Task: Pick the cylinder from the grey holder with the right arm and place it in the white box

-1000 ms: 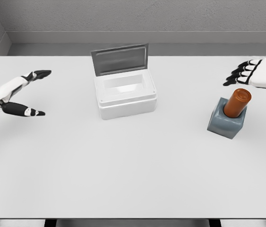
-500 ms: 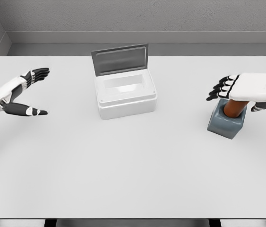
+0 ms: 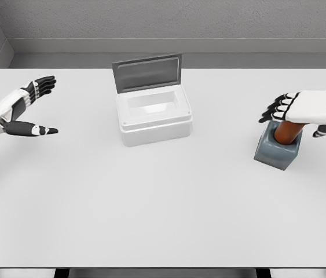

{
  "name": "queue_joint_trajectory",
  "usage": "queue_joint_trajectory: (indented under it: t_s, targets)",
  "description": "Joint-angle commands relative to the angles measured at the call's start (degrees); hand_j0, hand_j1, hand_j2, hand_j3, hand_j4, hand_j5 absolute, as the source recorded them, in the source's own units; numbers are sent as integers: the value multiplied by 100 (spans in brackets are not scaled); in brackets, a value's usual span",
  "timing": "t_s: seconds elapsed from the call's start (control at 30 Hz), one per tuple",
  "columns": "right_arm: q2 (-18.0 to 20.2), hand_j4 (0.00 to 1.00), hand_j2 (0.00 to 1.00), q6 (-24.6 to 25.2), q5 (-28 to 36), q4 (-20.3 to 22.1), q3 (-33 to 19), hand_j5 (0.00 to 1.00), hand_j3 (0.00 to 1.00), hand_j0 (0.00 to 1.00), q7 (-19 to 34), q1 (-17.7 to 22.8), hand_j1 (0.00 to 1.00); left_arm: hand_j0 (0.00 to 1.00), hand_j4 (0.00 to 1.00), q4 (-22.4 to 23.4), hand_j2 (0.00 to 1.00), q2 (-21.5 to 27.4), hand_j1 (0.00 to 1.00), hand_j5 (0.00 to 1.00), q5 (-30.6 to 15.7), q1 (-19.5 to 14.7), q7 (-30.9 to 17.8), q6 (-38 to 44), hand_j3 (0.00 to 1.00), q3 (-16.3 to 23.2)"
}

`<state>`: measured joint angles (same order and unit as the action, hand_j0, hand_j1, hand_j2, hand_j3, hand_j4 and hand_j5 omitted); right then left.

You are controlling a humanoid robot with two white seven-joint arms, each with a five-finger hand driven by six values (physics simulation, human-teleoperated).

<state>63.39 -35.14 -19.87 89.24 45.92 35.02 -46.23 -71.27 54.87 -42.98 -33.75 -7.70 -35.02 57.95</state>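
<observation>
The cylinder [image 3: 286, 131] stands in the grey holder [image 3: 276, 151] at the desk [image 3: 163, 208] right side. The right hand [image 3: 308, 108] is positioned directly above it, fingers extended, gripping nothing. The white box [image 3: 153, 116] sits mid-desk, lid raised. The left hand [image 3: 18, 113] is spread at far left.

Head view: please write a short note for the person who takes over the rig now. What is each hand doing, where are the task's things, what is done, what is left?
Right hand: open, fingers spread, palm over the top of the cylinder; no grasp visible.
Left hand: open, holds nothing, above the table's left edge.
Cylinder: brown, upright in the grey holder at the table's right side.
White box: centre rear of the table, lid up, nothing visible inside.
Done: right hand is over the cylinder.
Left: close the fingers on the cylinder, lift it out, carry it left to the box, put it in.
</observation>
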Motion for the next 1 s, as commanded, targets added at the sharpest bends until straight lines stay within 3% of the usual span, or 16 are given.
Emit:
queue_joint_trajectory:
  t_s: [0.0,0.37,0.57,0.67,0.83,0.97]
  targets:
    - [7,100,100,14,-8,-38,-4,100,100,100,-2,0,100,100,100,-9,100,-91,100,100,9,0,-12,2,100,-3]
    - [-2,99,99,14,-17,-82,-22,99,99,99,-2,0,99,100,100,-1,100,-91,100,100,9,0,-21,2,100,-3]
    - [-2,93,93,14,-17,-82,-4,93,93,93,-2,9,93,100,100,-1,100,-117,100,100,9,0,-21,2,100,-3]
    - [-2,66,66,14,-8,-117,5,66,66,66,-2,18,66,100,100,-1,100,-117,100,100,9,0,-21,2,100,-3]
    - [-2,59,59,14,-8,-117,-4,59,59,59,-2,18,59,100,100,-1,100,-117,100,100,9,0,-21,2,100,-3]
    - [-2,45,45,14,-8,-117,14,45,45,45,-2,18,45,100,100,-1,100,-117,100,100,9,0,-21,2,100,-3]
